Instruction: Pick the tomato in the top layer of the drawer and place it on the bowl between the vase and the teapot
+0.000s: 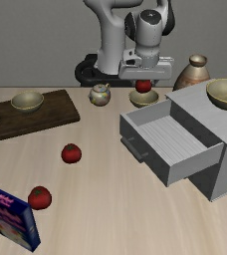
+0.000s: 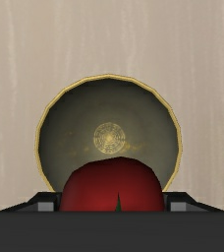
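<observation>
Wrist view has the end effector (image 2: 114,206) clamped on the tomato (image 2: 114,185), held just above the bowl (image 2: 70,128) (round, smooth and probably soft, so grip gently across its widest part).

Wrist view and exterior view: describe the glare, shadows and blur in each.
Wrist view: a round gold pattern, not glare, sits at the centre of the bowl, its inner wall darker around it; the tomato looks evenly lit, without a highlight. Exterior view: flat, even light, no hard shadows on the table; nothing blurred.
</observation>
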